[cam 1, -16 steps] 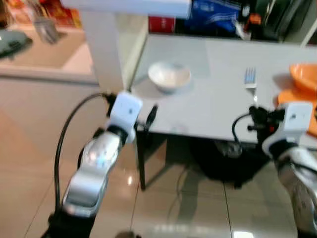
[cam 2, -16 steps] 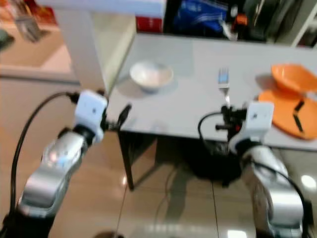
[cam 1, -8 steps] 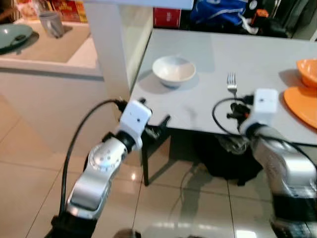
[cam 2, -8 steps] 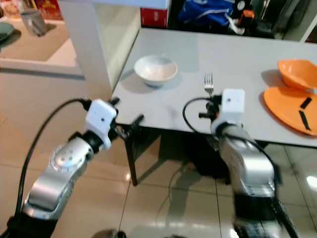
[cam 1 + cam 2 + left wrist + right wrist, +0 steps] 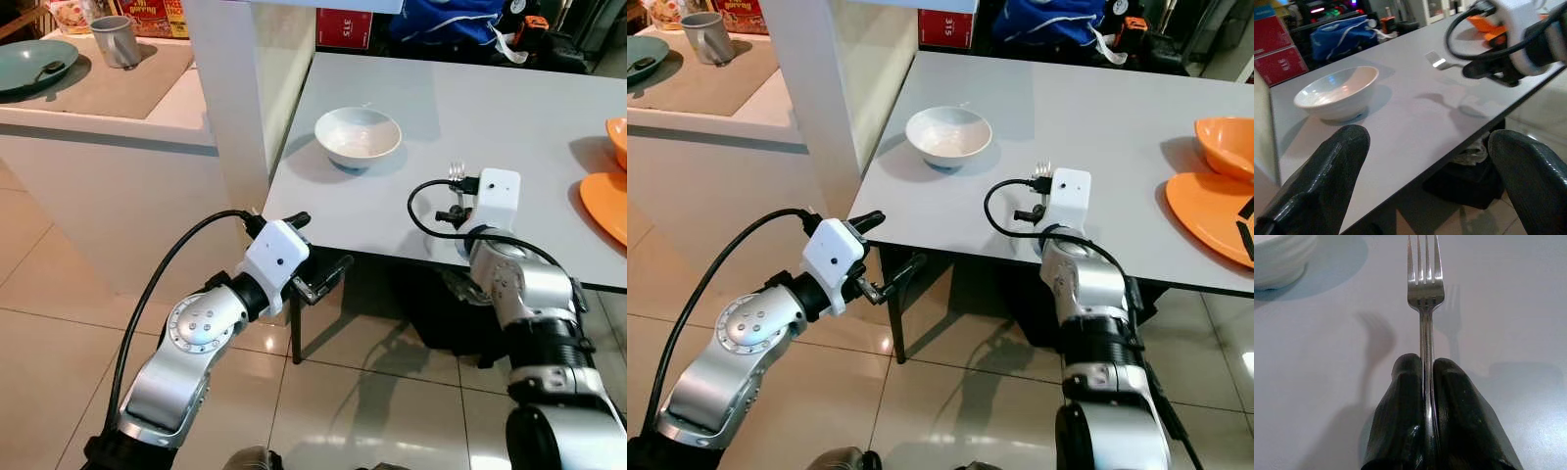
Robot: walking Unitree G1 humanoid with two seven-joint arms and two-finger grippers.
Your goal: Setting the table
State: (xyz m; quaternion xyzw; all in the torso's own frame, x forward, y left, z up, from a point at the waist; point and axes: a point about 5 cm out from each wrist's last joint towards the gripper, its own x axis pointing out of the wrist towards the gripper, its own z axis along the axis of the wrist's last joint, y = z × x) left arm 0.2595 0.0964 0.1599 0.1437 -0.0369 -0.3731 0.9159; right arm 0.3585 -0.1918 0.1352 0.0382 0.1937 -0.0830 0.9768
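Note:
A white bowl [image 5: 358, 136] stands on the grey table [image 5: 529, 117] near its left side. My right gripper [image 5: 1423, 363] is shut on the handle of a silver fork [image 5: 1424, 289]. The fork [image 5: 456, 172] is held low over the table, to the right of the bowl, with its tines pointing away from me. My left gripper [image 5: 321, 243] is open and holds nothing. It hangs at the table's front left corner, just above the height of the table top, and its fingers [image 5: 1327, 171] frame the table's front edge.
An orange plate [image 5: 1205, 201] and an orange bowl [image 5: 1227, 142] sit at the table's right end. A white pillar [image 5: 230, 88] stands left of the table. Beyond it a counter [image 5: 98, 93] carries a teal plate [image 5: 34, 67] and a metal mug [image 5: 118, 41]. A blue bag [image 5: 446, 22] lies behind the table.
The camera has shifted and sharpened. My right gripper has carried the fork leftward, closer to the white bowl. The left gripper stays open by the table corner.

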